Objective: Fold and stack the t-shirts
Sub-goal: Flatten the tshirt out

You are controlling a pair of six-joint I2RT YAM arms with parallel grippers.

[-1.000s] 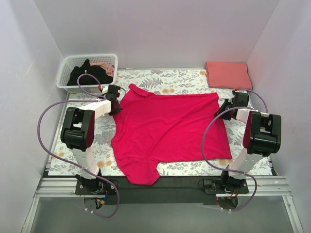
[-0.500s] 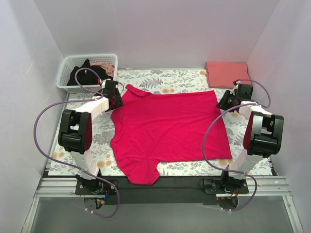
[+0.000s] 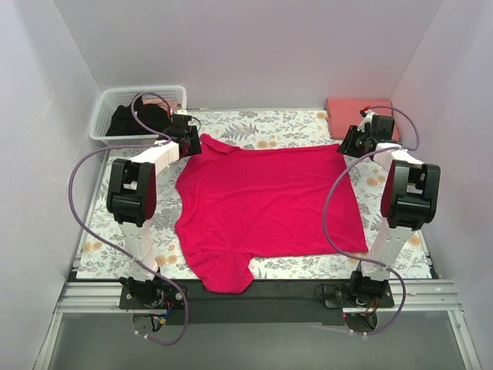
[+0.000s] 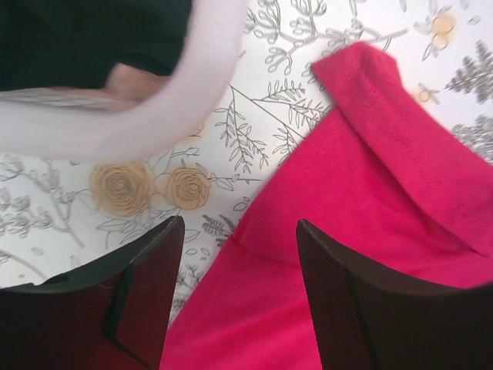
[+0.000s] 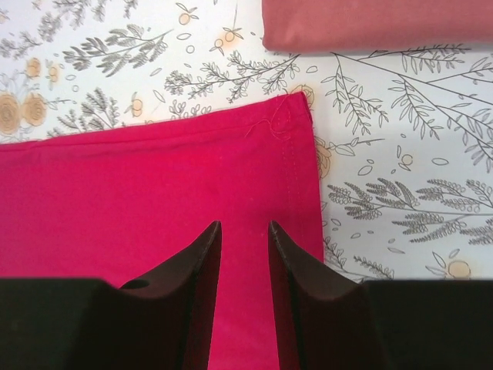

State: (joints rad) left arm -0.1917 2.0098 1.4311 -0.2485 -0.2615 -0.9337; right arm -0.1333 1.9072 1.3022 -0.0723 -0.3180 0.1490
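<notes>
One large floral-print cloth (image 3: 262, 127) (image 4: 254, 116) (image 5: 400, 169) covers the surface. On it the crimson t-shirt (image 3: 269, 204) (image 4: 370, 231) (image 5: 154, 177) lies spread flat, collar towards my left, hem towards my right, one sleeve hanging just over the near edge.

My left arm (image 3: 142, 181) stretches forward from its base, wrist at the far left corner of the shirt by the collar. My right arm (image 3: 404, 189) reaches forward too, wrist at the far right hem corner.

At the far left corner of the surface stands the white lattice basket (image 3: 108, 104) (image 4: 154, 116), its rim a blur in my left wrist view. The salmon-pink t-shirt (image 3: 347, 112) (image 5: 370, 19) lies folded at the far right corner, near my right wrist. A black t-shirt (image 3: 127, 119) (image 4: 77, 38) is bundled in the basket.

My left jaws stand wide apart above the crimson shoulder edge, holding nothing. My right jaws are parted by a narrow gap over the hem corner, with the fabric lying flat beneath.
</notes>
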